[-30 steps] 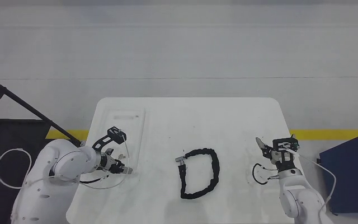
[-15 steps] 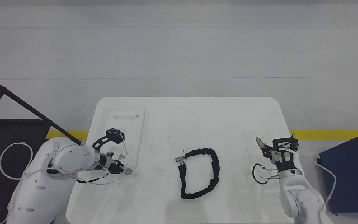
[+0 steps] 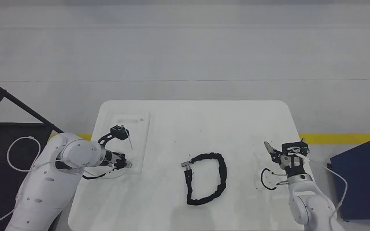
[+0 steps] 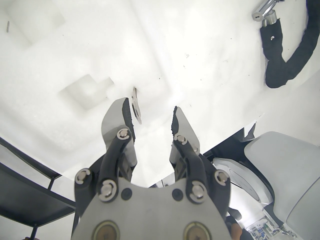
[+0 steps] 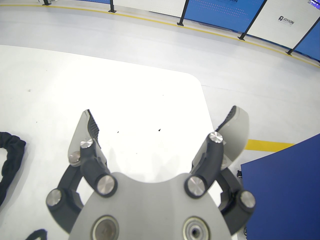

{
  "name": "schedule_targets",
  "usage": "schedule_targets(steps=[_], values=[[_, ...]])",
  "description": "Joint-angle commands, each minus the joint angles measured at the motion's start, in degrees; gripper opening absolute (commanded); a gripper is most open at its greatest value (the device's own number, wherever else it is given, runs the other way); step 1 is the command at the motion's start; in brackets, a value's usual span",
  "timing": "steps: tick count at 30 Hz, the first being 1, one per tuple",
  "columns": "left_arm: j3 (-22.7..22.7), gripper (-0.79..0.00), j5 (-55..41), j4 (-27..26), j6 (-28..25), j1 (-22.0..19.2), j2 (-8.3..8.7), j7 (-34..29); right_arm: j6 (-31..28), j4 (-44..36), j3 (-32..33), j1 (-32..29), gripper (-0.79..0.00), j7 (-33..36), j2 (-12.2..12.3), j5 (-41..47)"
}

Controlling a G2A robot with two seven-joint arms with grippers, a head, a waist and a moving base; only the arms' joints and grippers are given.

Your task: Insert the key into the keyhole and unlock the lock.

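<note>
At the left gripper: about half open and empty. I have it low over the near edge of the foam tray.
Key: standing on edge, tilted, in a slit in the foam, just beside the inner face of one jaw. I cannot tell whether they touch.
Key handling: I judge it light, thin, stiff and slick. I'd pinch its flat faces squarely and leave the blade free, since a loose pinch could let it swivel.
Foam tray: white, with square recesses. It looks soft, so it will likely give if I press down.
Table: white, with the tray towards my left arm and the lock in the middle.
Lock: a black fabric-sleeved chain lying in a D-shaped loop, well apart from the key.
Keyhole: in the end face of the chrome barrel, turned towards my left arm.
Lock handling: the chain looks limp and the barrel rigid. I expect it to slide under a push, so it should be braced at the barrel.
Right gripper: spread wide and empty, near the table's right edge, well away from the lock.
</note>
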Motion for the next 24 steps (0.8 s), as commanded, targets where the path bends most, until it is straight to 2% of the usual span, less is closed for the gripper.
schedule_targets(steps=[1, 4, 6, 8, 9, 18, 24], values=[[0.8, -0.44, 0.0, 0.6, 0.0, -0.7, -0.02, 0.0, 0.0, 0.0, 0.0, 0.0, 0.0, 0.0, 0.0, 0.0], [1.5, -0.44, 0.4, 1.2, 0.0, -1.4, 0.01, 0.1, 0.0, 0.0, 0.0, 0.0, 0.0, 0.0, 0.0, 0.0], [1.9, -0.471, 1.0, 1.7, 0.1, -1.8, 0.04, 0.4, 0.0, 0.0, 0.0, 0.0, 0.0, 0.0, 0.0, 0.0], [2.4, -0.606, 1.5, 2.1, -0.2, -2.0, 0.09, 0.5, 0.0, 0.0, 0.0, 0.0, 0.0, 0.0, 0.0, 0.0], [2.6, -0.773, 1.9, 2.3, -0.4, -2.0, 0.12, 0.5, 0.0, 0.0, 0.0, 0.0, 0.0, 0.0, 0.0, 0.0], [3.1, -0.785, 2.0, 2.8, -0.6, -2.4, 0.44, 0.4, 0.0, 0.0, 0.0, 0.0, 0.0, 0.0, 0.0, 0.0], [-0.8, -0.785, 0.7, 0.1, -1.1, -1.7, 1.32, -0.8, 0.0, 0.0, 0.0, 0.0, 0.0, 0.0, 0.0, 0.0]])
